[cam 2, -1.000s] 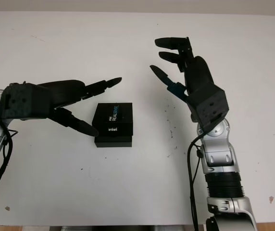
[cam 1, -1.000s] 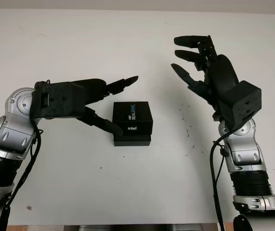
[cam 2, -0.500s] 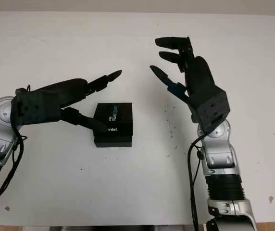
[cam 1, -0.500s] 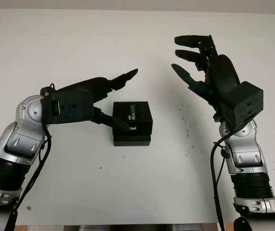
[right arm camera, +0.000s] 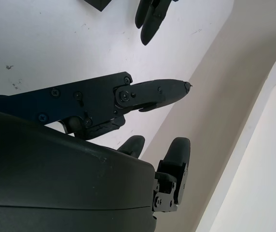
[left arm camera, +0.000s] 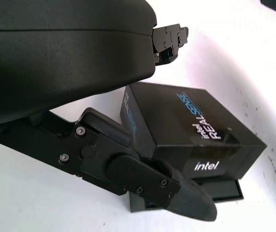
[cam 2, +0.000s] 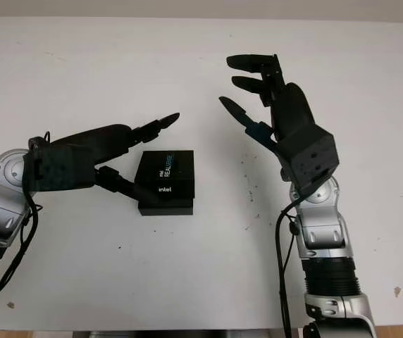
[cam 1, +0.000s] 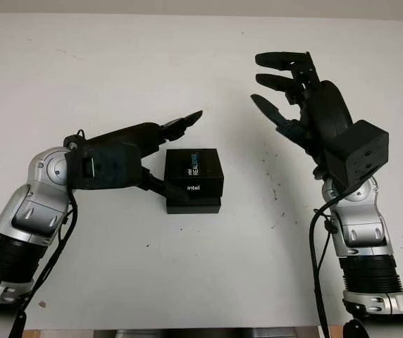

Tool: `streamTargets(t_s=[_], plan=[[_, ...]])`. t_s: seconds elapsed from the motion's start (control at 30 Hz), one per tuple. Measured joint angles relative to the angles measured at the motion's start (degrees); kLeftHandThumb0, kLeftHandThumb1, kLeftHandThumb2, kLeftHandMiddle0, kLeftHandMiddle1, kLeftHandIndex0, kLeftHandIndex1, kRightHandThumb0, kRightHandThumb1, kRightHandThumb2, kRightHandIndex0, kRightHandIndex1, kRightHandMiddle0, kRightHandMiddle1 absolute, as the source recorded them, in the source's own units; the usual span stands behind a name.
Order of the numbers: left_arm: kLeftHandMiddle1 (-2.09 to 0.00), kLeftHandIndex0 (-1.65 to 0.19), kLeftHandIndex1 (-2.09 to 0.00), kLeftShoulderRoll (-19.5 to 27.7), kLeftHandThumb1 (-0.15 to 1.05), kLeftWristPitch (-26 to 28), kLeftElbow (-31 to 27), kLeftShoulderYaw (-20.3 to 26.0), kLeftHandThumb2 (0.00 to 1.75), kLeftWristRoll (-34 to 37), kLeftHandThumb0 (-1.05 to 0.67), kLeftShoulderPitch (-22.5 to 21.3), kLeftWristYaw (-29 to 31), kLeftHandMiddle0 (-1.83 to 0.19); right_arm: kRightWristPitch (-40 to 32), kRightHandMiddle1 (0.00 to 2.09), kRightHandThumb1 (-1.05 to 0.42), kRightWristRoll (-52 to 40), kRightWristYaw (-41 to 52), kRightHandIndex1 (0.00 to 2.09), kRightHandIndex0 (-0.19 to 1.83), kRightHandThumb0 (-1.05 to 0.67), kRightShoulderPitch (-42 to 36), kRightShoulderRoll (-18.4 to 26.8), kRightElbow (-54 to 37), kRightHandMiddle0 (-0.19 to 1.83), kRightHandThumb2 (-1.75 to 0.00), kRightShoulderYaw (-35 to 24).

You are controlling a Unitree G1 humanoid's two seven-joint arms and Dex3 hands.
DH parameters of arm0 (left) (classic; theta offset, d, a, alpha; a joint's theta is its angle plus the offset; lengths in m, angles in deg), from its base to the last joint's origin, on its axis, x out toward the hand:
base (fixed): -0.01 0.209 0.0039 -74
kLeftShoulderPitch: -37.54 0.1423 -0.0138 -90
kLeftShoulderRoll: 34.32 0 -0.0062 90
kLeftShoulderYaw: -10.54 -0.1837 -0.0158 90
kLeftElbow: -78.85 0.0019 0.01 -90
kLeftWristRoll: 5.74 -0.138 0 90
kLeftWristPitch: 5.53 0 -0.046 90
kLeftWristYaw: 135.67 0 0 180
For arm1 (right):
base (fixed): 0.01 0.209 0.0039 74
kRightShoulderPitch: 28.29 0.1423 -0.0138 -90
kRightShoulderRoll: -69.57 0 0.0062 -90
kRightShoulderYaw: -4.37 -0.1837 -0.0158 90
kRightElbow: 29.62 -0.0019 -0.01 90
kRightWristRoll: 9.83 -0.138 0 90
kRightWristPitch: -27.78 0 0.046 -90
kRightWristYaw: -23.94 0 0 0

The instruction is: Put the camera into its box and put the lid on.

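1. the black box (cam 1: 194, 180) stands near the middle of the white table (cam 1: 117, 63). the landmark for all places here is this box.
2. on all sides of the box the table is bare white surface, with wide room on the far side and on the near side. some small dark specks (cam 1: 279, 201) lie on the table to the right of the box.
3. the lid (left arm camera: 186, 125) sits on top of the box. it has the words "intel" and "realsense" printed on it. the lid looks a little shifted toward the far side, so that a strip of the lower base (left arm camera: 227, 192) comes out at the near edge.
4. the left hand (cam 1: 160, 151) is just beside the left side of the box. one finger (cam 1: 184, 120) reaches over the far left corner of the box, above it and not touching it. the lower finger (left arm camera: 143, 176) lies along the near left part of the box, and it seems to touch the side of the lid and the base, but i cannot tell this surely.
5. the left hand is open and holds nothing; the box is between its fingers but not gripped.
6. the right hand (cam 1: 289, 95) is raised well apart from the box, to the right and the far side of it. it is open and holds nothing.
7. what is inside the box is hidden by the lid. the near left corner of the box is covered by the lower finger of the left hand.
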Motion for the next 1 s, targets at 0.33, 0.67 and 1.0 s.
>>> streamTargets(t_s=[0.33, 0.67, 1.0], plan=[[-0.21, -0.08, -0.15, -0.7, 0.92, 1.6, -1.1, -0.5, 0.07, -4.2, -0.82, 0.0, -2.3, -0.23, 0.0, 1.11, -1.05, 0.5, -0.1, 0.83, 0.09, -0.44, 0.0, 0.0, 0.0, -0.05, -0.17, 0.0], [-0.86, -0.11, -0.45, -1.4, 1.05, 4.6, -2.0, -1.0, 0.26, -6.4, -0.94, -1.5, -3.3, -0.05, 0.7, 1.14, -1.05, 0.9, -0.7, 0.85, 0.09, -0.45, 0.0, 0.0, 0.0, -0.06, -0.17, 0.0], [-0.99, 0.05, -0.79, -2.0, 1.05, 4.6, -2.4, -1.0, 0.40, -8.2, -0.91, -1.6, -5.3, -0.06, 1.0, 1.13, -1.05, 1.0, -0.6, 0.86, 0.08, -0.43, 0.0, 0.0, 0.0, -0.07, -0.16, 0.0]])
